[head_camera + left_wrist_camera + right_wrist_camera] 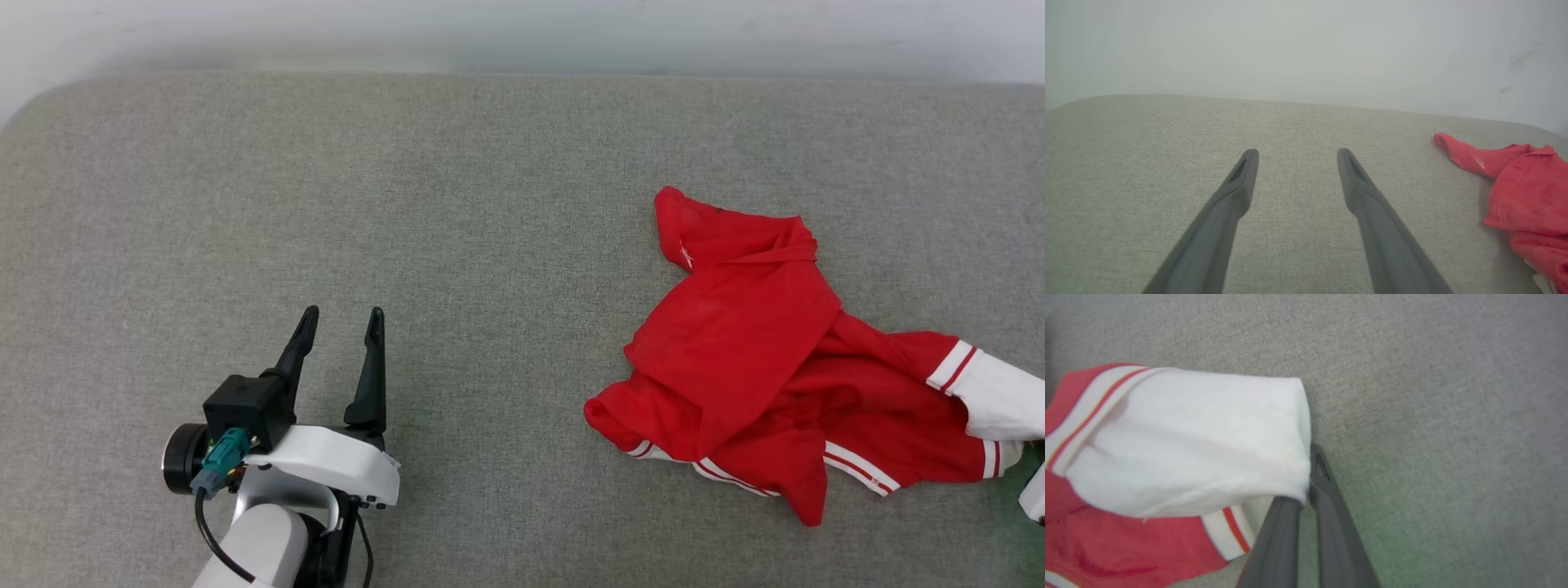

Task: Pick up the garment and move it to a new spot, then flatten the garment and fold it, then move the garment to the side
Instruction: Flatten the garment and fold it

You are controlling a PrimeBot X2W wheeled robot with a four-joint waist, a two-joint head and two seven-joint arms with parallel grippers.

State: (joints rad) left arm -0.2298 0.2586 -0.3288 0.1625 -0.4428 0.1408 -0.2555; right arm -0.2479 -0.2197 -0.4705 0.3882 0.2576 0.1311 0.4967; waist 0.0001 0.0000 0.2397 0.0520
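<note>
Head view has the garment (759,359) lying crumpled on the right side of the grey cushion (408,163). Its red body is bunched and folded over itself, and one white sleeve (1000,396) stretches off toward the right edge. It looks thin, light and limp, so it should lift with little effort, but it will sag, trail and twist rather than keep any shape. A pinch on a hem or seam, where the cloth is doubled, seems the surest hold. A second hold at the opposite shoulder or corner would likely be needed to spread it flat. In the right wrist view the right gripper (1308,486) has its jaws pressed together on the open end of the white sleeve, with the cloth caught between the fingers. The left gripper (343,314) hovers over bare cushion at the near left, well apart from the garment, jaws spread wide and holding nothing.
</note>
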